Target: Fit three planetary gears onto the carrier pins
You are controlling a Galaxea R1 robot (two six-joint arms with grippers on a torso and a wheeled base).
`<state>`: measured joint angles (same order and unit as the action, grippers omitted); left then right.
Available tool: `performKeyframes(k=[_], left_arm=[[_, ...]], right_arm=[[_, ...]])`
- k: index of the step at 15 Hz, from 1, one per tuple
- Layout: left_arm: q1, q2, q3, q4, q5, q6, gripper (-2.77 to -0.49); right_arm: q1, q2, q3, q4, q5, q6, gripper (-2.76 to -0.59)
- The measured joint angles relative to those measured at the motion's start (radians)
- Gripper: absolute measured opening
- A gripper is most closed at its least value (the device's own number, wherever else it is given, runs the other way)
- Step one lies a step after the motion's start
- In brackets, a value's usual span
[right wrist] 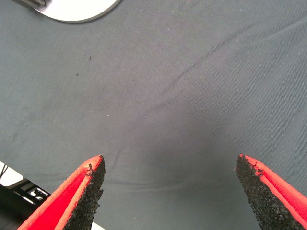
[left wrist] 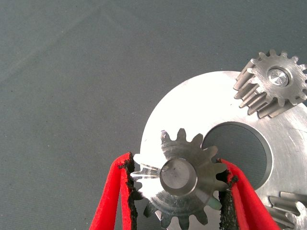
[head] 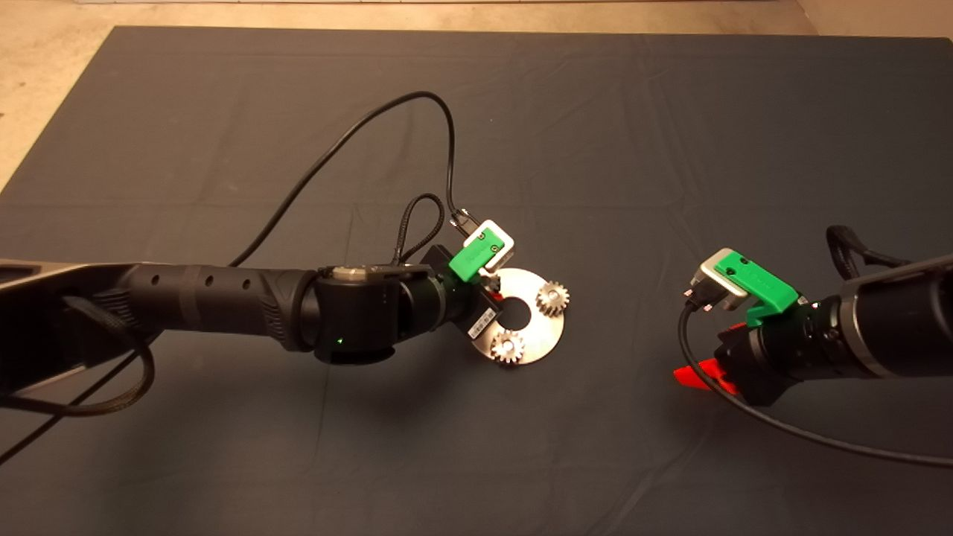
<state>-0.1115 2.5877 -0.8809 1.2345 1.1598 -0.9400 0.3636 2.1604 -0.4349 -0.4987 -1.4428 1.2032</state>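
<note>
Left gripper (left wrist: pixel 178 191): red fingers with black pads clamped on either side of a small silvery toothed steel gear (left wrist: pixel 180 179), over the flat round shiny metal carrier disc (left wrist: pixel 192 112), above the disc's edge nearest the left arm.
Held gear: no pin end shows in its bore; it is still held above the disc, not on its silvery peg (left wrist: pixel 177 175).
Seated gears: second gear (left wrist: pixel 274 82) on its pin (left wrist: pixel 278 76) at the disc's far edge; third gear (head: pixel 508 347) at the edge facing the mat's near side.
Right gripper (right wrist: pixel 168 191): idle near the dark mat's (head: pixel 670 134) right edge, fingers spread wide, nothing between them.
Risk, lift-off: pads (left wrist: pixel 225 194) bite into the teeth; once it is on, opening unevenly or rising early could drag the gear back off its pin.
Risk, tilt: if not fully seated, it may jam cocked.
Risk, shift: sideways pull could slide the loose disc.
</note>
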Motion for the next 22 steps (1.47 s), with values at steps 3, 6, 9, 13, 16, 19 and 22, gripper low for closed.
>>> performKeyframes(k=[3,6,9,13,16,19,22], left_arm=[[0.0,0.0,0.0,0.0,0.0,-0.001,-2.51],[0.0,0.0,-0.002,0.0,0.0,0.0,-2.51],[0.0,0.0,-0.015,0.0,-0.002,0.0,-2.51],[0.0,0.0,-0.023,0.001,-0.009,0.0,-2.51],[-0.005,0.003,-0.034,0.002,-0.012,0.0,-2.51],[-0.005,0.006,-0.034,0.002,-0.012,0.0,-2.51],[-0.005,0.006,-0.034,0.002,-0.018,0.0,-2.51]], right_arm=[[0.0,0.0,0.0,0.0,0.0,0.0,-1.33],[0.0,0.0,0.0,0.0,0.0,-0.001,-1.33],[0.0,0.0,0.0,0.001,0.0,-0.001,-1.33],[0.0,0.0,0.0,0.001,-0.001,-0.001,-1.33],[0.0,0.0,0.0,0.001,-0.001,-0.001,-1.33],[0.0,0.0,0.0,0.001,-0.001,-0.001,-1.33],[0.0,0.0,0.0,0.001,-0.001,-0.001,-1.33]])
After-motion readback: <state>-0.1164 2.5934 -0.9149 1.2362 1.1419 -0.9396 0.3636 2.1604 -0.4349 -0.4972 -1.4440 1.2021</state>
